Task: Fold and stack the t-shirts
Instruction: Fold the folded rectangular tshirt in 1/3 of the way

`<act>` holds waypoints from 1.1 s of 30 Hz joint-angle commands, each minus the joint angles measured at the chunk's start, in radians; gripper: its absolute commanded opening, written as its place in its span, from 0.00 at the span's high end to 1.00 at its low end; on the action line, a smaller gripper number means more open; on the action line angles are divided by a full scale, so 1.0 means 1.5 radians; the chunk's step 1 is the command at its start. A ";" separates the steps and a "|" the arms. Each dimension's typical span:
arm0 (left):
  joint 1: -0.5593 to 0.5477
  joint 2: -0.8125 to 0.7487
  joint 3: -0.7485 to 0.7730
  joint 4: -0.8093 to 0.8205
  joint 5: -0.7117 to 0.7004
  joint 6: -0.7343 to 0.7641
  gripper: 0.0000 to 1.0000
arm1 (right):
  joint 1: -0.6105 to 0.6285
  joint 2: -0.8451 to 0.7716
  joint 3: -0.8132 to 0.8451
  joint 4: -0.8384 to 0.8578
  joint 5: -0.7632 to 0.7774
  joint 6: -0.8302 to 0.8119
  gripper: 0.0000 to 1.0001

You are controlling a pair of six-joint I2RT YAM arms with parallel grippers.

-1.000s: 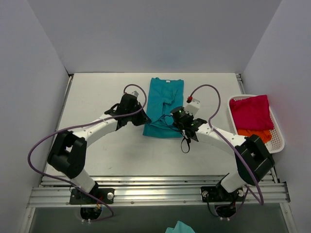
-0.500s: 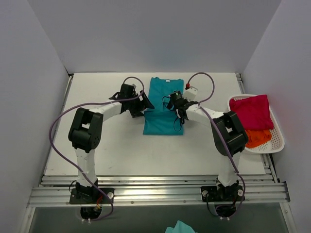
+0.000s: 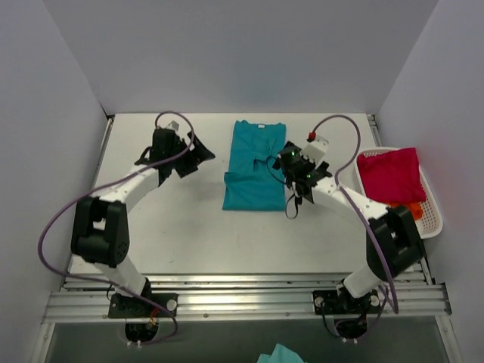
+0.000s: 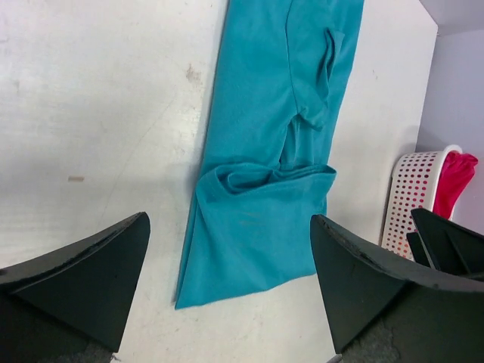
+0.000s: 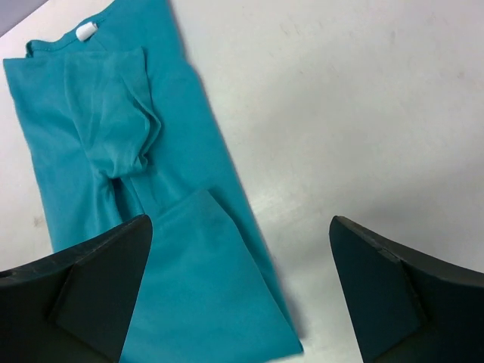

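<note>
Teal t-shirt (image 3: 255, 168) flat on the white counter (image 3: 151, 227), about mid-width and toward the far side, between the two arms. Folded lengthwise into a narrow strip, neck at the far end, small white neck label (image 5: 87, 32) showing at the collar. One sleeve turned in on top of the strip, bunched a little. Near end doubled back on itself, fold edge lying slantwise across the cloth, wrinkled along the crease.

Left arm (image 3: 136, 181) reaching out over bare counter, well to the left of the teal t-shirt. Left jaws spread wide, nothing between the dark fingers (image 4: 76, 280), clear of the cloth in the left wrist view.

Right arm (image 3: 348, 200) stretched toward the strip's right edge, wrist just beside it about halfway along. Right jaws likewise wide apart and empty, fingers (image 5: 76, 295) framing the strip's near half and the bare counter to its right. Hard to tell from above whether touching the cloth or not; apparently raised off it.

White slotted basket (image 3: 432, 221) at the counter's right edge, well apart from the teal t-shirt. Crimson-magenta t-shirt (image 3: 391, 175) heaped inside, filling the far part. Orange t-shirt (image 3: 412, 208) beneath it, only a sliver showing at the near side, partly hidden behind the right arm.
</note>
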 commanded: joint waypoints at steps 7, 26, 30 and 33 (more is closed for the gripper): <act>-0.098 -0.232 -0.276 0.053 -0.149 -0.035 0.04 | 0.151 -0.155 -0.231 0.031 0.030 0.107 0.00; -0.216 -0.024 -0.315 0.234 -0.191 -0.119 0.00 | 0.173 -0.053 -0.296 0.158 -0.010 0.115 0.09; -0.214 0.022 -0.285 0.242 -0.167 -0.123 0.00 | 0.170 -0.027 -0.285 0.162 -0.002 0.110 0.20; -0.214 0.031 -0.271 0.240 -0.163 -0.124 0.05 | 0.165 -0.010 -0.279 0.169 -0.001 0.107 0.42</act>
